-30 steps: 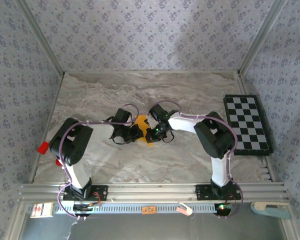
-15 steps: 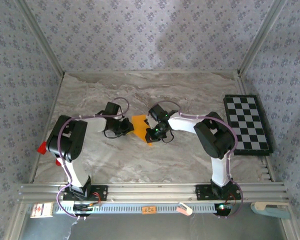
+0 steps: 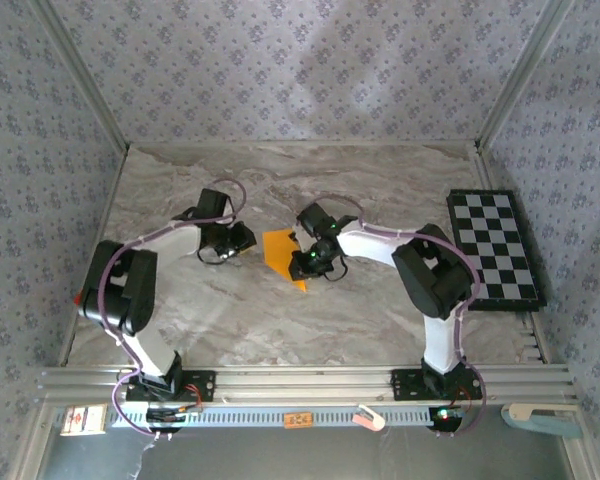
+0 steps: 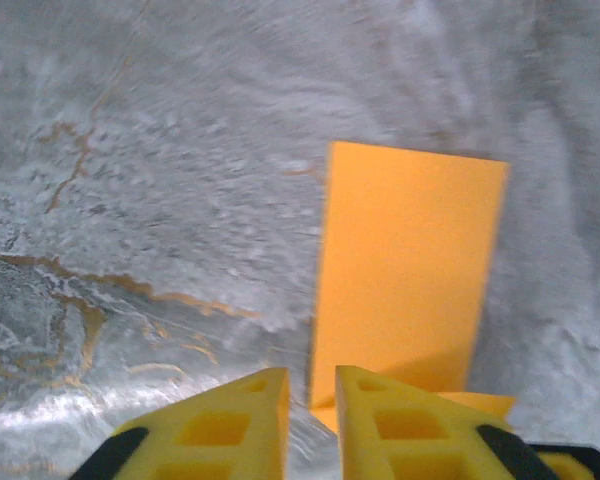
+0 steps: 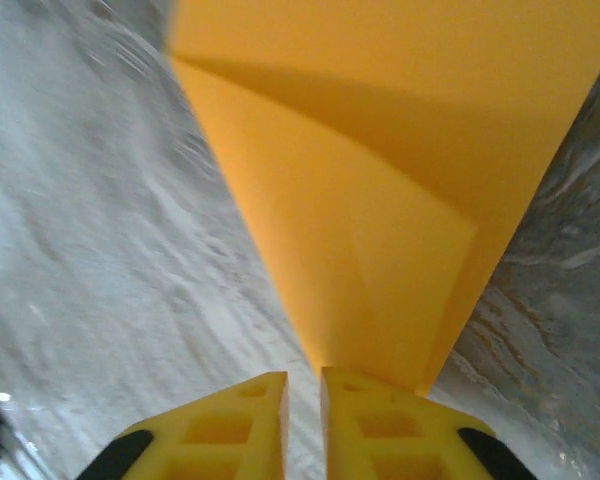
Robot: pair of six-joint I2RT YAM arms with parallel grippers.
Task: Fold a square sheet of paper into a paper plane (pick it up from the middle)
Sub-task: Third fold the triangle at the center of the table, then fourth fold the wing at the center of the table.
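**Table** (image 3: 280, 320): grey marbled top, walled on three sides.

**Checkerboard** (image 3: 493, 245): lies flat at the right edge, well apart from both arms.

**Left arm** (image 3: 130, 285): reaches from the near left towards the middle.

**Right arm** (image 3: 430, 275): reaches from the near right towards the middle.

**Orange paper** (image 3: 282, 248): lies on the table at mid-depth, between the two grippers. It is folded. The left wrist view shows an oblong panel (image 4: 405, 270), and the right wrist view shows layered flaps narrowing to a point (image 5: 380, 180).

**Left gripper** (image 3: 242, 238): sits just left of the paper. Its fingers stand narrowly apart (image 4: 312, 378), with a corner of the paper and some table showing in the gap.

**Right gripper** (image 3: 302, 265): sits at the paper's near right point. Its fingers also stand narrowly apart (image 5: 303, 378). Table shows in the gap, and the paper's tip meets one finger.

**Red block** (image 3: 78, 296): sits at the left edge, partly behind the left arm.
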